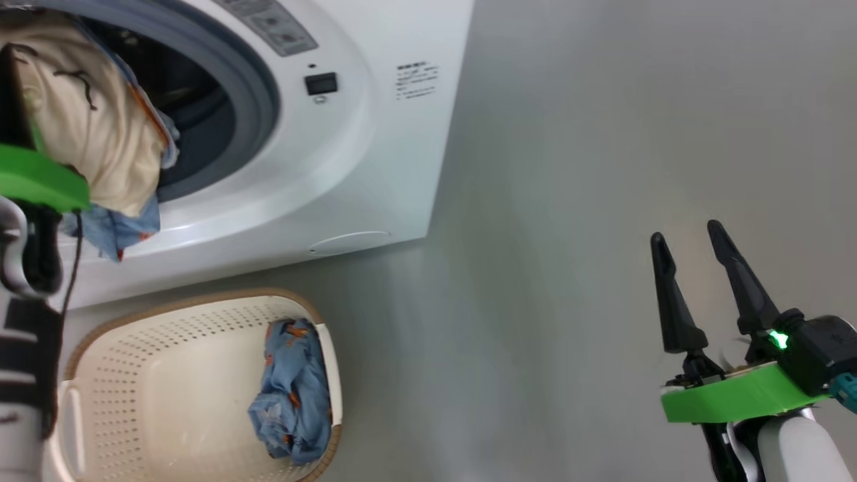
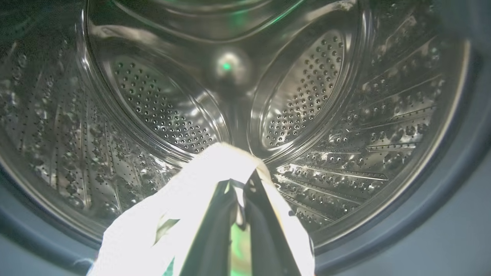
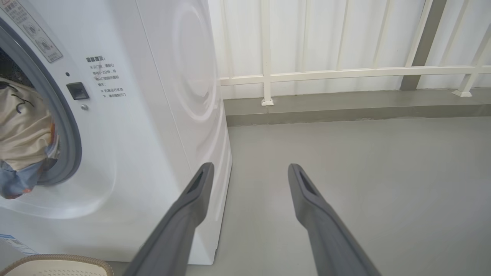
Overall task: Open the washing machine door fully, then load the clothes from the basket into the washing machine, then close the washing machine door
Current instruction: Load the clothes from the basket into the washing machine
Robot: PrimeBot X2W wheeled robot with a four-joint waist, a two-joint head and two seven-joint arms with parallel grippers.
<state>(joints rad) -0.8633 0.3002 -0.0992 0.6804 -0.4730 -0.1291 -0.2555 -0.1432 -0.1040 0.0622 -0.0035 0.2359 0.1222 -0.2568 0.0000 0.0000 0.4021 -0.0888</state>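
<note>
The left gripper (image 2: 241, 184), jaws clamped on the cream garment (image 1: 87, 134) with a trailing blue garment (image 1: 117, 231) beneath, was at the washing machine (image 1: 375, 154) mouth, facing the drum (image 2: 153, 107), apparently to drop them inside. A second blue garment (image 1: 291, 395) lay in the basket (image 1: 167, 304). The right gripper (image 1: 685, 232) hung aside, jaws apart and empty.

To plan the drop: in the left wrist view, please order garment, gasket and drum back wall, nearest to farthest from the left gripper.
1. garment: pinched in the left gripper.
2. gasket: ring at the view's edges.
3. drum back wall: centre, deepest.
</note>
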